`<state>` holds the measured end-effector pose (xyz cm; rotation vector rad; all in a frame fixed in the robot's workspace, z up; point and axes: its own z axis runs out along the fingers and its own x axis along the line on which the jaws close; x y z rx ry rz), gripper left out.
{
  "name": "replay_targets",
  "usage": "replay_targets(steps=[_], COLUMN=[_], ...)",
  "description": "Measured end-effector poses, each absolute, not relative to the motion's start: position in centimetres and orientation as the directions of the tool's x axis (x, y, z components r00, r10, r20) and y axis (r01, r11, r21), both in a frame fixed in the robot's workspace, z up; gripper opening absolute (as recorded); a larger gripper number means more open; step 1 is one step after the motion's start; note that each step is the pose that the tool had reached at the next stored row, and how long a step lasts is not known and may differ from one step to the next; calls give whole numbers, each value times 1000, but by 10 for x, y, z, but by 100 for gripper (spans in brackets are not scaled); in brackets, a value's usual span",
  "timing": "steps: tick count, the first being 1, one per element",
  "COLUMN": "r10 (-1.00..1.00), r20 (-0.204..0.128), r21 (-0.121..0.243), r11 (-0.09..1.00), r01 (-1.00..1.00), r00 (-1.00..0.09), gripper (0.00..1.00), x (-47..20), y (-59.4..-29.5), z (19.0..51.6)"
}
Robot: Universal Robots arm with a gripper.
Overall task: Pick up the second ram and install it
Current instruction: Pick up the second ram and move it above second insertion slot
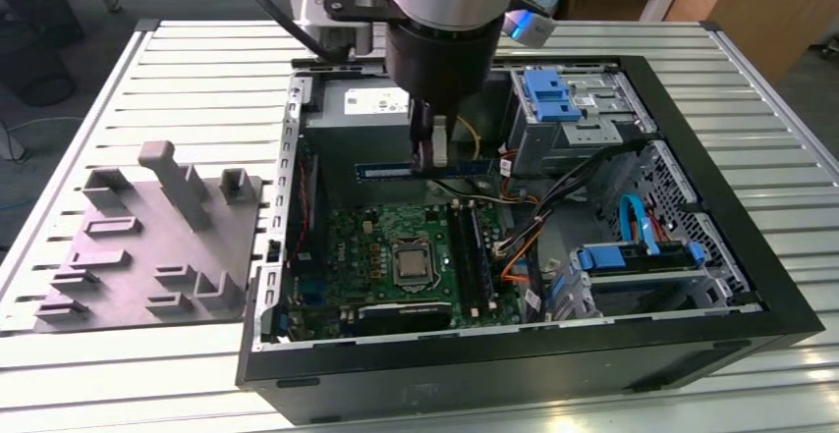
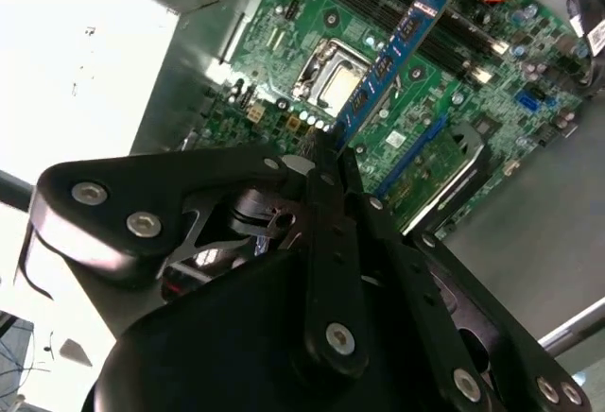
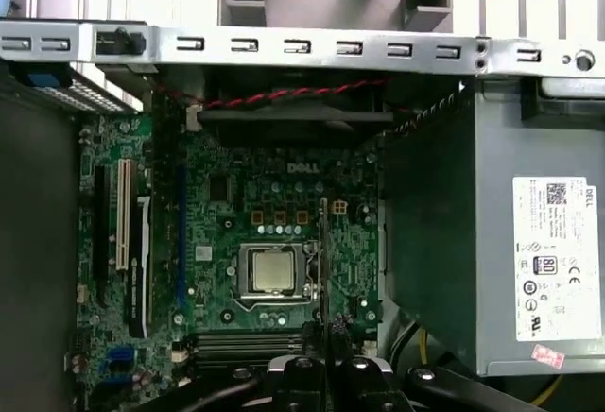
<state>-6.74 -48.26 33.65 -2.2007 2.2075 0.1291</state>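
One end effector (image 1: 430,161), fingers closed on the second ram (image 1: 388,170), hangs at upper centre of the exterior view, inside the open computer case (image 1: 784,307). The thin blue strip is held level above the green motherboard (image 1: 380,242), not seated in any slot.

Bright, even light on the slatted counter (image 1: 196,50) in the exterior view; the computer case (image 1: 525,374) interior is shadowed. In the second wrist view the power supply (image 2: 85,53) glares white, the gripper (image 2: 328,152) dark
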Motion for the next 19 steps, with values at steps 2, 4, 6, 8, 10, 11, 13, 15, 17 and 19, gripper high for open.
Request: replay_targets(steps=[2, 4, 6, 8, 10, 11, 13, 15, 17, 19], r10=[-997, -997, -997, -997, -997, -997, -997, -997, -997, -997], r20=[-74, -74, -74, -74, -74, -74, -74, -74, -74, -74], r21=[43, 43, 43, 43, 43, 43, 43, 43, 43, 43], r11=[1, 2, 2, 2, 2, 2, 2, 2, 2, 2], r01=[-999, -999, -999, -999, -999, -999, -999, -999, -999, -999], r00=[-5, -5, -5, -5, -5, -5, -5, -5, -5, -5], gripper=[14, 14, 14, 14, 14, 14, 14, 14, 14, 14], x=[-64, -63, -63, -62, -62, -60, -55, -50, -45, -40], y=[-485, -490, -495, -501, -505, -506, -506, -506, -506, -506], z=[334, 333, 331, 329, 325, 323, 320, 317, 314, 311])
